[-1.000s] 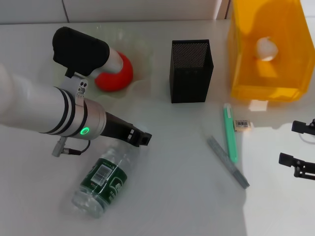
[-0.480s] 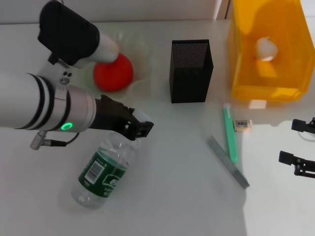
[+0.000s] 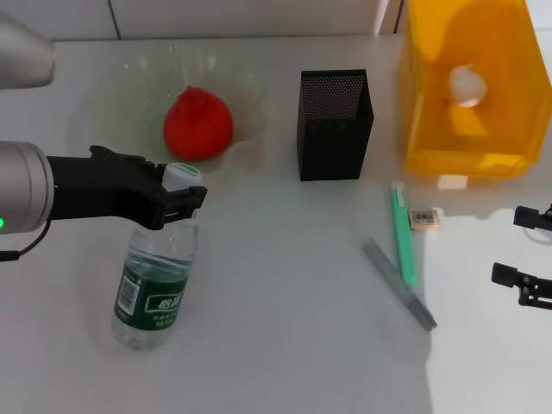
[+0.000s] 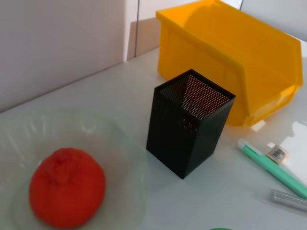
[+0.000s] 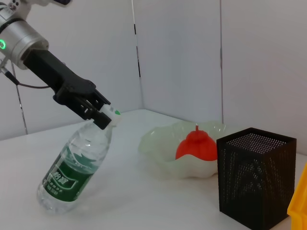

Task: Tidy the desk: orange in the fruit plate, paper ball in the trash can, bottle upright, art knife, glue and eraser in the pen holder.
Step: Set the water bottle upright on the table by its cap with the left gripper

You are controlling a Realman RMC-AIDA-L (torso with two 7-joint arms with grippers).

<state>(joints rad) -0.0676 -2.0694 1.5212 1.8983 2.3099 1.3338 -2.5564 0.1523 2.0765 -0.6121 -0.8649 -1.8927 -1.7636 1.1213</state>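
My left gripper (image 3: 178, 195) is shut on the neck of the clear bottle (image 3: 155, 278) with the green label. The bottle leans steeply, its base on the table and its cap up; the right wrist view shows the same bottle (image 5: 76, 163) and left gripper (image 5: 100, 113). The orange (image 3: 198, 123) lies in the clear fruit plate (image 3: 116, 86). A paper ball (image 3: 467, 84) sits in the yellow trash can (image 3: 466, 159). Right of the black mesh pen holder (image 3: 335, 125) lie the green glue (image 3: 404, 235), the grey art knife (image 3: 398, 284) and the eraser (image 3: 425, 219). My right gripper (image 3: 526, 255) rests open at the right edge.
The pen holder (image 4: 189, 122) stands between the fruit plate (image 4: 122, 143) and the trash can (image 4: 230, 57). A white wall runs along the table's far edge. Bare tabletop lies in front of the bottle and in the middle.
My left arm swung back to the left and drew the bottle's neck up. The bottle went from lying flat to leaning steeply on its base. The right arm stayed put.
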